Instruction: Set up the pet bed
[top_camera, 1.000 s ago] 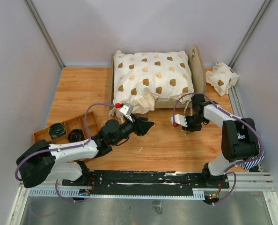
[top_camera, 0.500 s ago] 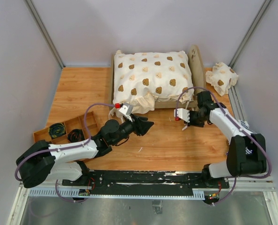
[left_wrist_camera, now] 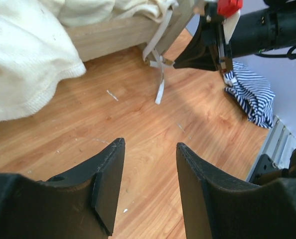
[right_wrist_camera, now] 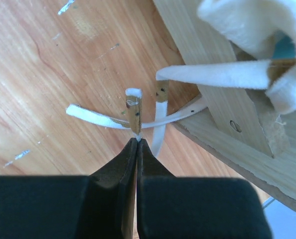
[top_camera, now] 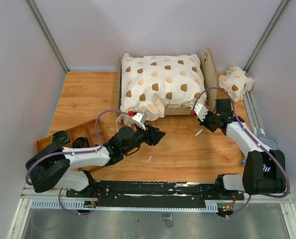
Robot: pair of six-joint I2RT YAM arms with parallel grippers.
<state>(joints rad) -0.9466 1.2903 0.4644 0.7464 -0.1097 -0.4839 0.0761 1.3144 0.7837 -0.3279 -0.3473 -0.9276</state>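
The pet bed sits at the far middle of the wooden table, headboard on the right, with the bear-print cover heaped over it and spilling off the near left corner. At the near right corner, the right gripper has its fingers pressed tight together, pinching the end of a white tie just beside the plywood frame. Other ties trail loose on the boards there.

The left gripper hovers over bare wood, near the bed's near side. Its jaws are partly open with nothing between them, and it points across at the right gripper.

The bear-print pillow lies far right, beyond the headboard. A striped cloth is bunched at the right edge, and a compartment tray sits near left.
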